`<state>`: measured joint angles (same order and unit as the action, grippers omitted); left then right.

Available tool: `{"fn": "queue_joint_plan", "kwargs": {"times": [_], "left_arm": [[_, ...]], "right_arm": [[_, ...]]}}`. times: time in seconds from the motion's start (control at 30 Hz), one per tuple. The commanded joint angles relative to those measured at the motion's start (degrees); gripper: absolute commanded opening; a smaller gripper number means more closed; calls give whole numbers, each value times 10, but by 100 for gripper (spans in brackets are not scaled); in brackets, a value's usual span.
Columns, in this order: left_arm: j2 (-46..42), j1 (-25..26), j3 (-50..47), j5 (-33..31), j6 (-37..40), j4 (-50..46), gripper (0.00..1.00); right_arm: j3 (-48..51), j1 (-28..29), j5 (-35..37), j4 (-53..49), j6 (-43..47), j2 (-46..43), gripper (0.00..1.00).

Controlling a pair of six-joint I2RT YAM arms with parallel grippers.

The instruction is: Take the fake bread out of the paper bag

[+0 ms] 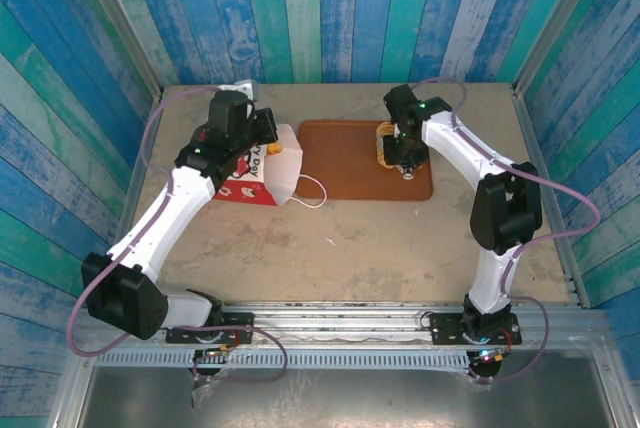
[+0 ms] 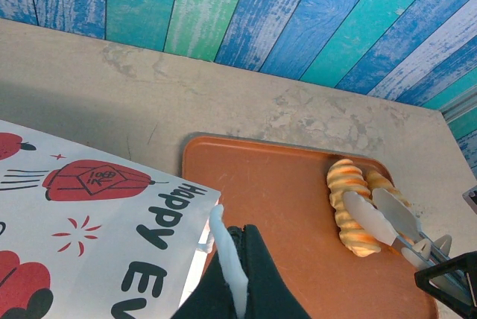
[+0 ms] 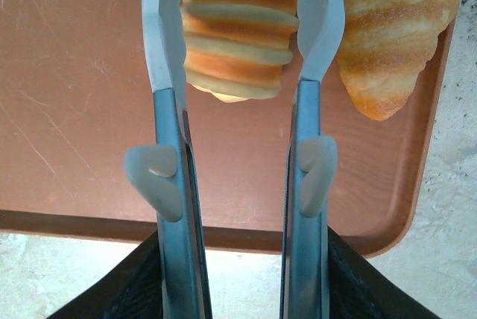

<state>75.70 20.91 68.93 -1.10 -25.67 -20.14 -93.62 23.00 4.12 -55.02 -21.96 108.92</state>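
The left gripper (image 2: 223,218) lies nearest the left wrist camera, at the bottom edge of that view. Its fingers are pressed together with no gap and clamp the rim corner of the paper bag (image 2: 97,215).

The bag rests on the table (image 1: 380,238) in the left half of the work area, under the left arm's wrist. It is tilted, with its mouth turned toward the tray (image 2: 261,185). Its upper face is white with red panels and black lettering that begins "HAPPY EV". One thin white loop handle (image 1: 315,193) lies on the table at the bag's right corner. A small orange patch shows at the bag's mouth in the top view; it is too small to identify.

The flat brown tray lies just beside the bag, to its right, at the middle of the table. Two pieces of fake bread are at its right end.

The gripped croissant (image 3: 238,43), golden with orange-brown ridges, sits between the fingers of the right gripper (image 3: 238,6). Both white pads bear on its flanks. Whether it rests on the tray or hangs just above it cannot be told.

The second croissant (image 3: 395,28) lies just to the right of the right-hand finger, near the tray's rim.
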Motion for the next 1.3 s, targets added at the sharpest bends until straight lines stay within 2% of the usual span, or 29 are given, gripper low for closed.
{"fn": "queue_joint_plan", "kwargs": {"times": [0.0,0.33,0.73,1.27], "left_arm": [[-17,2,3,6,-6,17,0],[-13,2,7,7,-7,19,0],[-11,1,13,11,-9,15,0],[-13,2,8,12,-10,16,0]], "right_arm": [[3,-4,18,-17,20,-15,47],[-9,-5,37,-34,51,-5,48],[-18,-7,36,-23,5,9,49],[-18,-8,24,-5,2,4,49]]}}
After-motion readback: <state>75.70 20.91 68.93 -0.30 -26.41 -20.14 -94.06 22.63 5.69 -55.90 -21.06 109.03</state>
